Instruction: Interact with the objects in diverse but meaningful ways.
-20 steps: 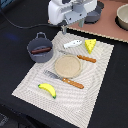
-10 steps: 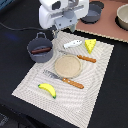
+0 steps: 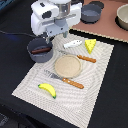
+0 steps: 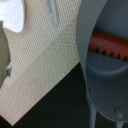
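My gripper (image 3: 57, 36) hangs open and empty above the mat's far edge, between the pot and the white-and-blue tool (image 3: 73, 44). Toward the exterior view's left of it stands the grey-blue pot (image 3: 40, 51), which holds the dark brown bar (image 3: 40, 50). The wrist view looks down on the pot (image 4: 102, 75), the bar (image 4: 111, 45) inside it and the mat (image 4: 45, 65); no fingers show there. A yellow cheese wedge (image 3: 90, 46) lies at the mat's far right. The yellow banana (image 3: 47, 90) rests near the mat's front.
A tan plate (image 3: 67, 66) sits mid-mat (image 3: 95, 85) between an orange-handled knife (image 3: 82, 58) and fork (image 3: 66, 80). At the back right, a dark bowl (image 3: 92, 12) and a beige bowl (image 3: 122, 17) stand on a brown board. Black table surrounds the mat.
The arm has swung toward the exterior view's left and come slightly forward, from above the white-and-blue tool to beside the pot. The objects have not moved.
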{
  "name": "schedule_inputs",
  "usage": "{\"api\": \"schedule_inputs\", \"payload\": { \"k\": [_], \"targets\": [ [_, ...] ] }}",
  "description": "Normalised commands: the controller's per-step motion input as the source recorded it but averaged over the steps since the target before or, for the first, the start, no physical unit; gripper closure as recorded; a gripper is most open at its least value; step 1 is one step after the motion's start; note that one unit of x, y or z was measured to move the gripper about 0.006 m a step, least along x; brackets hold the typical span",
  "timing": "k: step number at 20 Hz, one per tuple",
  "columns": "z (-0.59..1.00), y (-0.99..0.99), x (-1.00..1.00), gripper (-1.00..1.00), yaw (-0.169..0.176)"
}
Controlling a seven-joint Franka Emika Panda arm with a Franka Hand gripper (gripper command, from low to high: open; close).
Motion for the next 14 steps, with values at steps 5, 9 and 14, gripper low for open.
{"api": "schedule_inputs", "payload": {
  "k": [5,9,14],
  "targets": [
    [-0.25,-0.08,-0.19,-1.0,0.0],
    [-0.3,-0.08,-0.19,-1.0,0.0],
    [-0.33,-0.09,-0.23,-1.0,0.0]
  ]
}}
